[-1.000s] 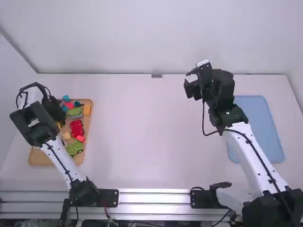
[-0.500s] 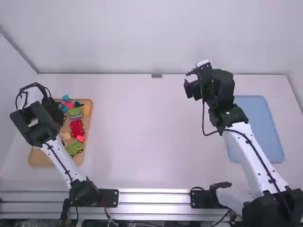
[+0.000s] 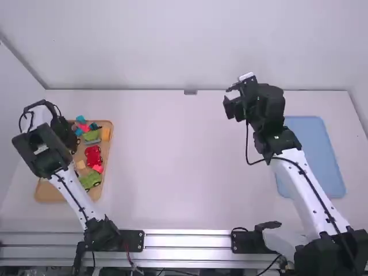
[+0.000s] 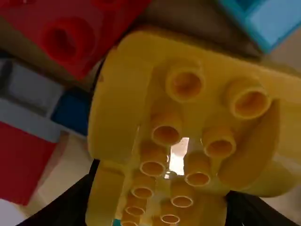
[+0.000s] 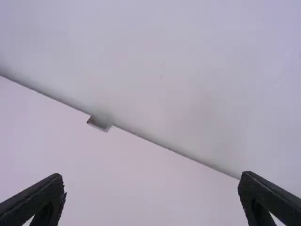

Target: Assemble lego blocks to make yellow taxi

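Note:
My left gripper [image 3: 69,137] is low over the back left part of the wooden tray [image 3: 50,193]. From the left wrist, a large yellow taxi body block [image 4: 169,113] fills the middle, its studded top facing the camera. Its near end lies between the fingers of my left gripper [image 4: 159,207], which is shut on it. Over the table right of centre, my right gripper [image 3: 229,99] is raised and stands still. Its two fingers are wide apart with nothing between them, seen from the right wrist as the open gripper [image 5: 151,190].
Red vehicles [image 3: 93,155], a green vehicle [image 3: 91,180], an orange block [image 3: 106,133] and a cyan block [image 3: 80,119] lie in the tray. Close to the yellow body are a red block [image 4: 70,37] and a light blue block [image 4: 270,21]. A blue tray [image 3: 315,155] lies at the right.
Beside my left gripper, a small yellow patch visible a second ago is now covered, and the nearby blocks have shifted slightly. The right arm has kept still.

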Controlling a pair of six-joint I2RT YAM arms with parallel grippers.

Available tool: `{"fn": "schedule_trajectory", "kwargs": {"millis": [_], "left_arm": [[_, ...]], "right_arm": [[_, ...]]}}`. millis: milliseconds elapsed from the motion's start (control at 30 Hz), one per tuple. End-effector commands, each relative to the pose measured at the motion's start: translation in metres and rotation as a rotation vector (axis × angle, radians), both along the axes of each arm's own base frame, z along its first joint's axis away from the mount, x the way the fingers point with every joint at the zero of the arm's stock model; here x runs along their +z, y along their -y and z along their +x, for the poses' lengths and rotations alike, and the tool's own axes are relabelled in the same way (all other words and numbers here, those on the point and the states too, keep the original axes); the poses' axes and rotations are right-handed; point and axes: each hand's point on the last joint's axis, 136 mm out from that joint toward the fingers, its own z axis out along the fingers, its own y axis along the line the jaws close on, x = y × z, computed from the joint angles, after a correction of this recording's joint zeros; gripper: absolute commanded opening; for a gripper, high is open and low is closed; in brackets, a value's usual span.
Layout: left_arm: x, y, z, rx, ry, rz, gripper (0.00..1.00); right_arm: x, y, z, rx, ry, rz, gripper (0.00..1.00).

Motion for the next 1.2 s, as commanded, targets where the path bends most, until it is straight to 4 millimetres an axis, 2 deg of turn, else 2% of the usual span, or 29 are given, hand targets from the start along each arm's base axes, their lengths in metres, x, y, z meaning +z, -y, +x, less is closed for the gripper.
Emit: {"fn": "schedule_trajectory", "kwargs": {"millis": [0,67,167,200,267,367,400,433,500,533,567,600,700,767,800,867,900,933,967,1033,1067,1167], "left_arm": [[0.016,0.015,0.020,-0.006,0.067,0.005,0.29],[0.030,0.021,0.028,-0.013,0.101,0.018,0.24],[0.056,0.040,0.043,-0.049,0.165,0.005,0.22],[0.072,0.053,0.050,-0.077,0.202,-0.006,0.21],[0.089,0.068,0.057,-0.126,0.237,-0.013,0.21],[0.119,0.106,0.065,-0.245,0.305,-0.015,0.21],[0.121,0.109,0.066,-0.256,0.309,-0.012,0.21],[0.130,0.129,0.065,-0.317,0.321,-0.005,0.23],[0.135,0.150,0.064,-0.388,0.323,-0.012,0.24],[0.137,0.161,0.063,-0.429,0.320,-0.016,0.25],[0.137,0.187,0.060,-0.528,0.302,-0.023,0.22],[0.137,0.190,0.060,-0.539,0.300,-0.025,0.22],[0.131,0.251,0.055,-0.755,0.236,-0.047,0.19],[0.127,0.277,0.054,-0.829,0.222,-0.057,0.16],[0.124,0.306,0.054,-0.920,0.221,-0.074,0.15],[0.120,0.331,0.053,-1.001,0.218,-0.081,0.15],[0.117,0.350,0.052,-1.061,0.217,-0.082,0.16],[0.113,0.375,0.047,-1.138,0.212,-0.090,0.18],[0.112,0.382,0.045,-1.154,0.210,-0.093,0.18],[0.104,0.421,0.030,-1.261,0.191,-0.108,0.20],[0.104,0.423,0.029,-1.268,0.190,-0.109,0.20],[0.086,0.467,0.004,-1.380,0.163,-0.129,0.22]], "right_arm": [[0.018,-0.001,0.004,0.000,0.040,0.011,0.98],[0.020,-0.001,0.004,0.000,0.045,0.013,0.98],[0.020,-0.001,0.004,0.000,0.046,0.013,0.98],[0.020,-0.002,0.004,0.003,0.046,0.012,0.98],[0.019,-0.001,0.004,0.001,0.042,0.012,0.98],[0.015,-0.001,0.003,0.001,0.027,0.007,0.98],[0.015,-0.001,0.003,0.001,0.025,0.007,0.98],[0.014,0.000,0.002,0.000,0.020,0.006,0.98],[0.013,0.000,0.002,-0.001,0.019,0.006,0.98],[0.013,0.000,0.002,-0.001,0.019,0.005,0.98],[0.014,0.000,0.002,-0.001,0.021,0.006,0.98],[0.014,0.000,0.002,0.000,0.022,0.006,0.98],[0.014,0.000,0.002,-0.001,0.020,0.006,0.98],[0.012,0.000,0.002,0.000,0.012,0.004,0.98],[0.010,-0.001,0.001,0.002,0.005,0.002,0.98],[0.008,-0.001,0.000,0.002,-0.005,0.001,0.98],[0.007,0.000,0.000,0.001,-0.008,0.000,0.98],[0.007,0.000,0.000,-0.001,-0.009,0.000,0.98],[0.007,0.000,0.000,0.000,-0.009,0.000,0.98],[0.002,0.000,-0.002,0.001,-0.027,-0.005,0.98],[0.001,0.000,-0.002,0.002,-0.034,-0.006,0.98],[-0.003,-0.001,-0.004,0.007,-0.050,-0.008,0.98]]}}
